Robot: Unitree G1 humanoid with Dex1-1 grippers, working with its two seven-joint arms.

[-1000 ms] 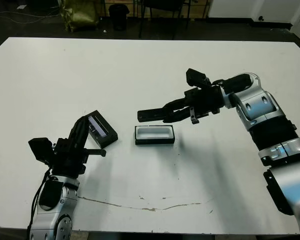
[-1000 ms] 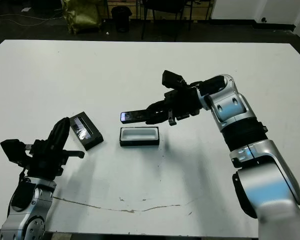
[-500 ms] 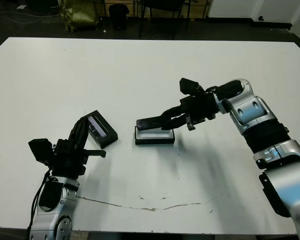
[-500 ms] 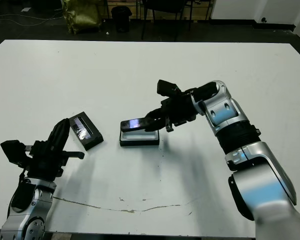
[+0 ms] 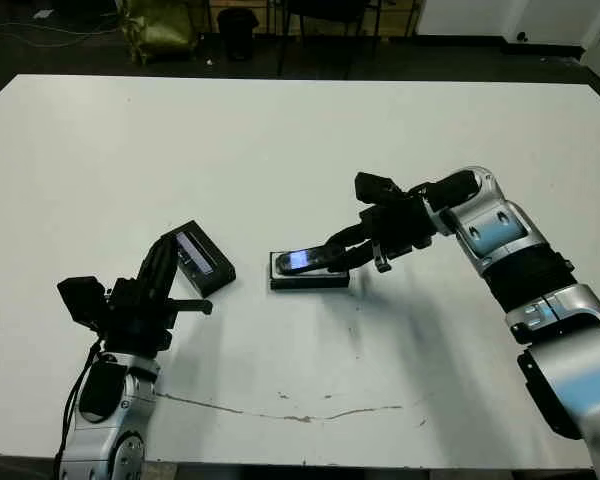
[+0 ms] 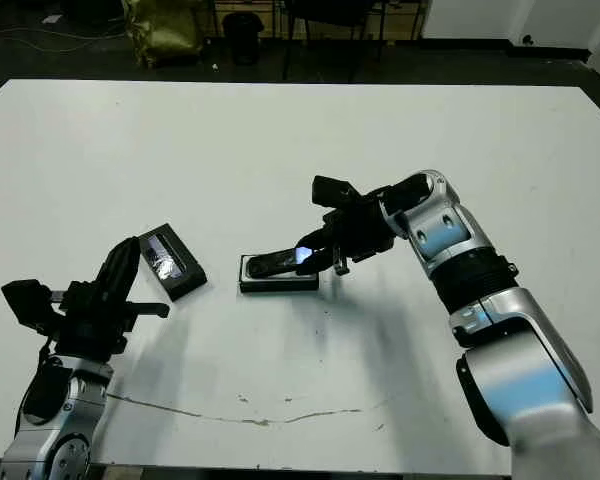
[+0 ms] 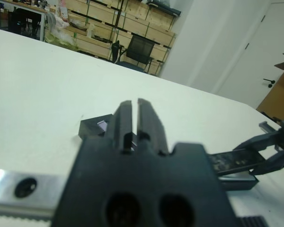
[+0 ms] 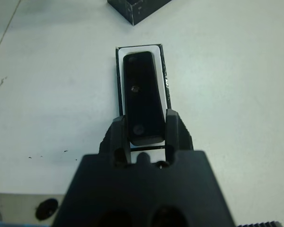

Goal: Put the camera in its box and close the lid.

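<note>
The camera (image 5: pixel 305 260), a slim black bar with a bluish glint, lies tilted over the box (image 5: pixel 310 282), its far end down inside the white lining (image 8: pixel 119 80). My right gripper (image 8: pixel 146 127) is shut on the camera's near end, which sits slightly above the box rim. The lid (image 5: pixel 202 258), black with a pale strip, lies flat to the left of the box. My left gripper (image 5: pixel 168 252) hovers just in front of the lid, fingers (image 7: pixel 125 118) shut on nothing.
A thin dark scratch line (image 5: pixel 290 412) runs along the white table near its front edge. Beyond the far table edge stand a chair (image 7: pixel 141 49) and shelves.
My right gripper has moved down and toward the box, bringing the camera from above it to resting tilted in it. The left arm and the lid have not moved.
</note>
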